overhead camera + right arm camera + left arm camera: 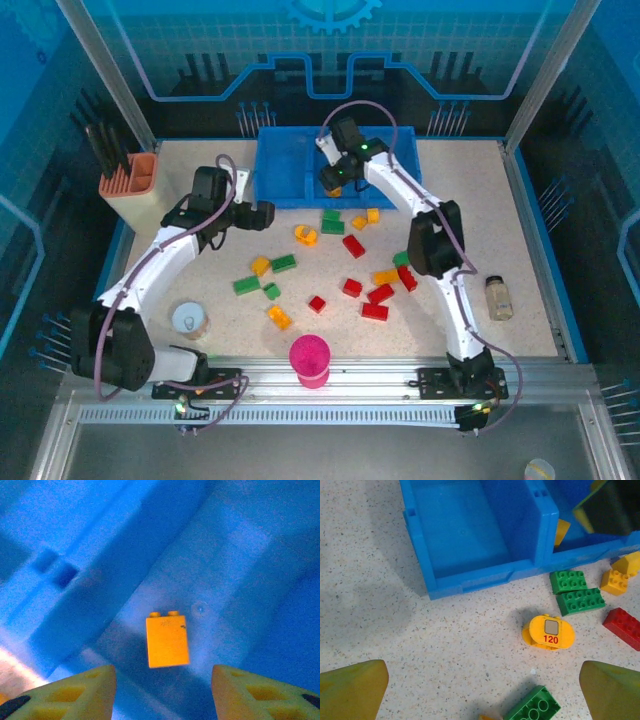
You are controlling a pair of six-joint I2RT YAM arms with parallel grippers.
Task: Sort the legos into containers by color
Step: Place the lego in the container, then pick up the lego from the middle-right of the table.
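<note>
Right pincer [162,682] gapes half open, empty (nothing held), over the blue tray [240,555]; orange brick [167,641] lies straight ahead inside it, lengthwise.

Rig: left arm [165,255] & right arm [452,300], white links, black joints, black bases. Mauve cable [360,103] loops along each. Right wrist has green LED [366,146]. Yellow fingers [75,692] w/ cutouts on right pincer [162,690].

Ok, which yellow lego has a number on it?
The rounded one marked 120, just outside the tray, beside two green bricks; the other yellow legos show no print.
</note>
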